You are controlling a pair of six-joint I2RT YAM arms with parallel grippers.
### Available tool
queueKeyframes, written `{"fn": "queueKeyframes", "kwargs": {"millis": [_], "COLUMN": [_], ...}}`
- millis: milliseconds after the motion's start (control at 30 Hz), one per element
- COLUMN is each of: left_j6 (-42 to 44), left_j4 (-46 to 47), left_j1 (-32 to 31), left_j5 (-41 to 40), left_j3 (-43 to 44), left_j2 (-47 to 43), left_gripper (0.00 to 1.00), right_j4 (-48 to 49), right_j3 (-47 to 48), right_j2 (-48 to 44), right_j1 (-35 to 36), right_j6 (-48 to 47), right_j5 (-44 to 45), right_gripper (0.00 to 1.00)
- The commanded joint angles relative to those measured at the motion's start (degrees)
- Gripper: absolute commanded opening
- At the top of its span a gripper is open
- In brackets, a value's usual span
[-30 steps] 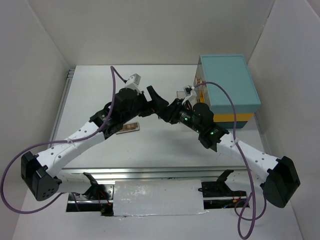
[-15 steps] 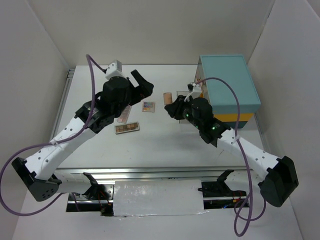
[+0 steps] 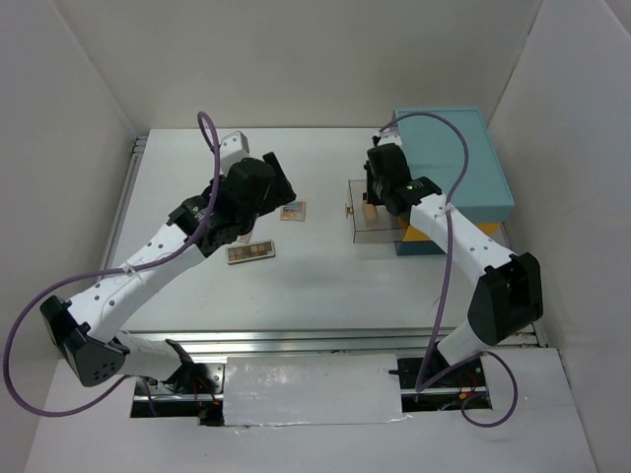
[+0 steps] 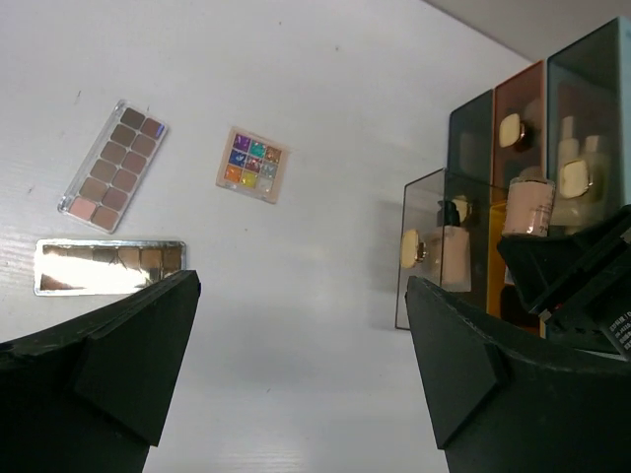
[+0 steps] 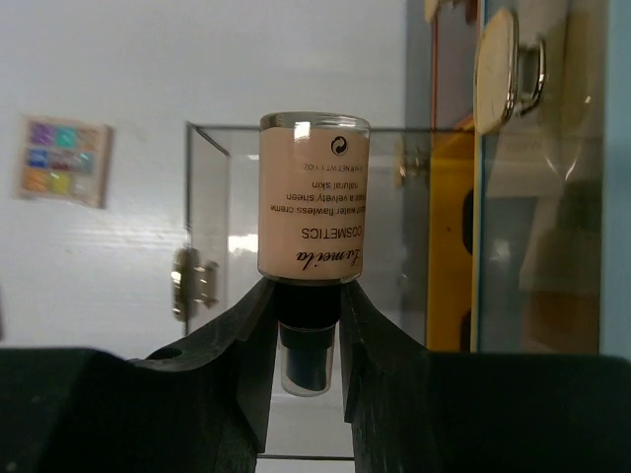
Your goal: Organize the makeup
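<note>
My right gripper [image 5: 308, 296] is shut on the black cap of a peach foundation bottle [image 5: 314, 197]. It holds the bottle over the pulled-out clear drawer [image 5: 212, 207] of the teal case [image 3: 454, 163]; the bottle also shows in the top view [image 3: 369, 209] and the left wrist view [image 4: 525, 205]. My left gripper [image 4: 301, 325] is open and empty above the table, left of the drawer. A small colourful palette [image 4: 253, 164], a long brown palette [image 4: 112, 165] and a mirrored palette [image 4: 108, 266] lie on the table. The top view shows the colourful palette [image 3: 293, 210] and one brown palette [image 3: 249, 252].
The teal case stands at the back right against the wall, with an orange drawer [image 4: 518, 99] and teal drawers holding pale items behind gold knobs [image 4: 511, 130]. White walls enclose the table on three sides. A metal rail [image 3: 296, 340] runs along the near edge.
My right gripper carried the bottle from the table's middle back and right to over the clear drawer. My left arm pulled away left from the centre, uncovering the colourful palette.
</note>
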Motion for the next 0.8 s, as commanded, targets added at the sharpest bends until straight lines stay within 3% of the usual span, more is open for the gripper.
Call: {"fn": "queueKeyframes", "kwargs": {"millis": [0, 167, 367, 500, 667, 767], "left_j6": [2.6, 3.0, 3.7, 4.0, 4.1, 4.2], "left_j4": [0.2, 0.4, 0.8, 0.7, 0.4, 0.7], "left_j1": [-0.7, -0.7, -0.7, -0.7, -0.7, -0.7], "left_j5": [0.3, 0.4, 0.4, 1.3, 2.0, 2.0], "left_j3": [2.4, 2.8, 2.8, 3.7, 4.0, 3.9], "left_j2": [1.5, 2.6, 3.4, 4.9, 5.9, 5.9], "left_gripper": [0.99, 0.99, 0.99, 0.99, 0.99, 0.99], "right_j4": [-5.1, -4.3, -2.8, -2.8, -3.6, -3.7], "right_j3": [3.0, 2.6, 1.1, 1.2, 1.5, 1.2], "right_j2": [0.9, 2.0, 2.1, 3.0, 3.7, 3.5], "right_j1": [-0.8, -0.8, -0.8, -0.6, -0.8, -0.8], "right_j6": [-2.8, -1.4, 0.7, 1.5, 1.7, 2.4], "right_j5": [3.1, -8.2, -12.3, -13.1, -13.7, -14.0], "right_gripper": [0.0, 0.0, 0.05, 0.21, 0.23, 0.35]}}
